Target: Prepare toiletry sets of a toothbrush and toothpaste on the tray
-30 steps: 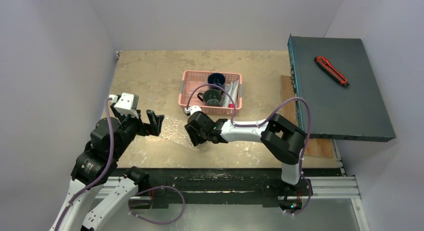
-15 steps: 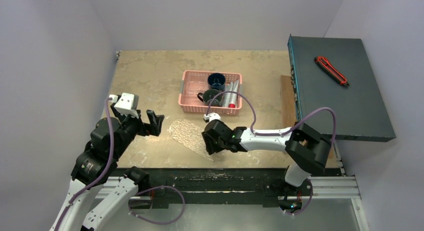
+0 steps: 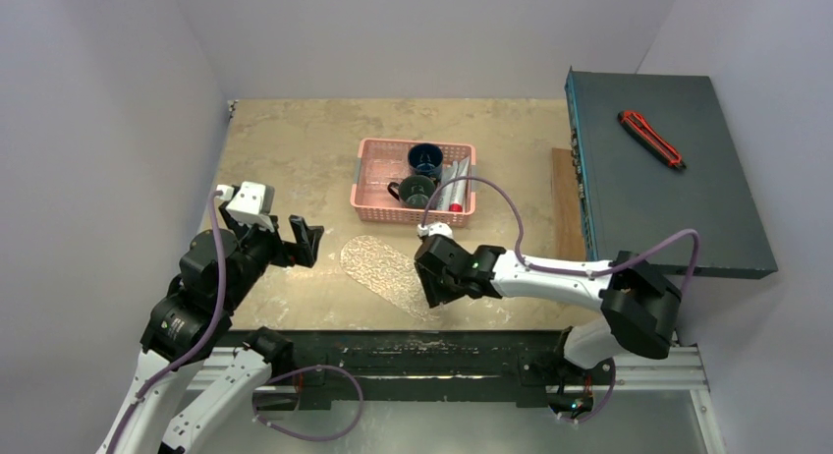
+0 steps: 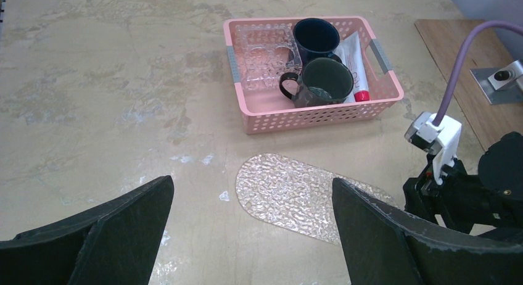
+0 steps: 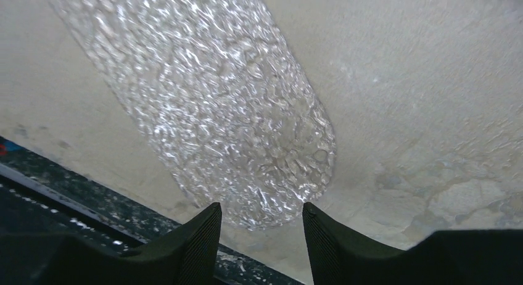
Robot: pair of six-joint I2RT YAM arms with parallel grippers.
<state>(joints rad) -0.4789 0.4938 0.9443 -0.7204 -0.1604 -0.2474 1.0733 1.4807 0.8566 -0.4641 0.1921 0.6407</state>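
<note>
Tray [image 3: 383, 269], clear pebbled plastic with rounded ends, lies flat.

The glittery tray [image 4: 290, 195] lies flat on the table [image 4: 92, 81], near the pink basket [image 4: 308, 117] (two dark mugs [image 4: 325, 81] inside); the right gripper hovers half open above it.

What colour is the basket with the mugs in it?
The basket is pink, with rows of little holes. The left wrist view shows it best.
</note>
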